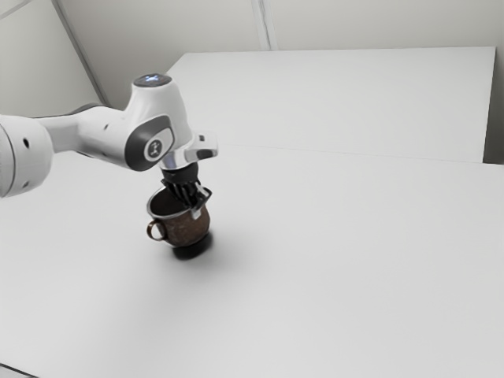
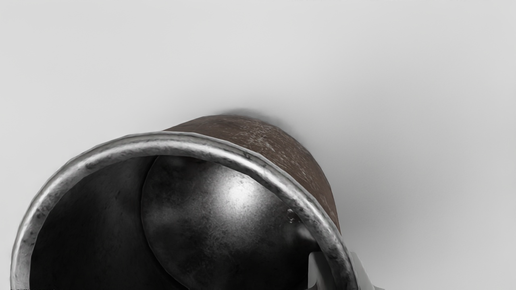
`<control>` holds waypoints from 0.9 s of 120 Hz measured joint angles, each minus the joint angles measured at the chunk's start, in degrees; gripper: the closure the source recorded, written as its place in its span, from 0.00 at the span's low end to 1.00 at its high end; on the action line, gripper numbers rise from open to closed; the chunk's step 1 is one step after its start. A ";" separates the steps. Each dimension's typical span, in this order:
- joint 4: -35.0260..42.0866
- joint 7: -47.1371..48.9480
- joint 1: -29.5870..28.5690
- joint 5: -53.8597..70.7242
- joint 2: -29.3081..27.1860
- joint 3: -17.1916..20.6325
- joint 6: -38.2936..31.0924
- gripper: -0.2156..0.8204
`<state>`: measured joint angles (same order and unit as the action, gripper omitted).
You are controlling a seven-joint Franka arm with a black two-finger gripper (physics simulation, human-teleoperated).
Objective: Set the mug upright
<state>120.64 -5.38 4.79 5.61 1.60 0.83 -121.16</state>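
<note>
Item, one mug (image 1: 185,227): brown and worn on the outside, dark metal within, with a bright metal rim (image 2: 181,145) and one small looped handle (image 1: 156,230). Location: over the near part of the pale table (image 1: 354,260), directly below my hand, toward the exterior view's left. Attitude: mouth upward, the body leaning somewhat, so that the opening tips toward the exterior view's left; not quite plumb. Handle: on the side toward the exterior view's left, free of my grip. Base: low over the table, with a dark shadow (image 1: 193,249) just beneath; whether it touches the surface I cannot tell. Item, one black gripper (image 1: 198,206), mine, pointing downward at the mug's mouth. Fingers (image 2: 317,266): two, nearly closed, parted by little more than the thickness of the mug's wall. Held between them: that wall, pinched at the rim, one fingertip inside the mug and the other outside, on the side away from the handle. Interior, as read in the wrist view: a round floor with one soft highlight, and deep shade along part of the wall. Item, one white arm (image 1: 94,135), mine, entering from the exterior view's left and reaching above the mug.
</note>
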 joint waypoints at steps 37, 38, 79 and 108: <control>-1.44 3.19 2.21 -0.91 2.06 -0.08 0.00 0.96; -1.49 3.26 2.24 -0.92 2.15 -0.08 0.01 0.96; -2.74 5.29 3.41 -1.93 5.25 -0.19 -0.05 0.96; -2.75 5.95 3.44 -2.35 6.08 -0.30 -0.38 0.88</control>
<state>117.90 0.58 8.23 3.26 7.68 0.53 -121.54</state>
